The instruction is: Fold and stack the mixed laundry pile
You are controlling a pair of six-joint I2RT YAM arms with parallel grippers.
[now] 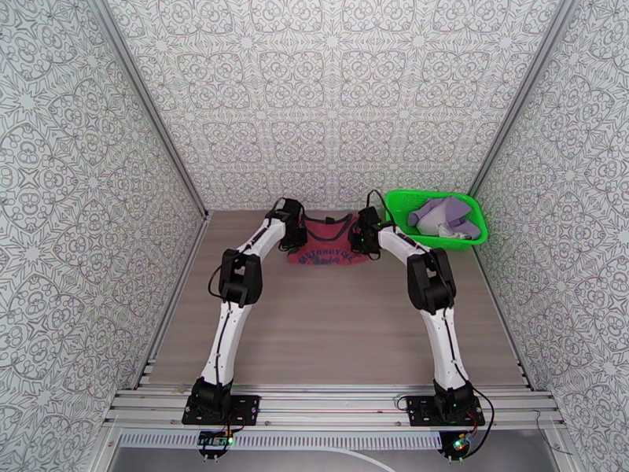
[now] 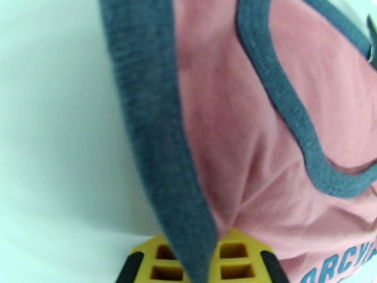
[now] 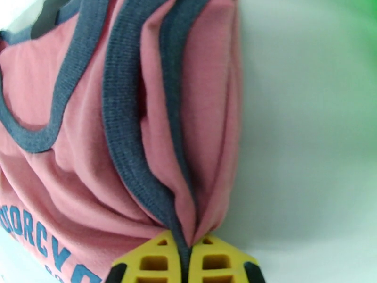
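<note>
A pink tank top (image 1: 329,239) with dark trim and blue lettering lies at the far middle of the table, between both grippers. My left gripper (image 1: 292,234) is shut on its left armhole edge; in the left wrist view the yellow fingertips (image 2: 162,260) pinch the dark trim of the tank top (image 2: 264,137). At the top's right side my right gripper (image 1: 363,236) is shut on bunched cloth, and its yellow fingertips (image 3: 155,262) clamp folds of the tank top (image 3: 85,152). A lavender garment (image 1: 448,215) lies in the green basket (image 1: 418,238).
The green mesh basket stands at the far right, close beside the right gripper. Patterned walls (image 1: 330,96) enclose the table on three sides. Bare wooden tabletop (image 1: 330,324) stretches between the arms toward the near rail.
</note>
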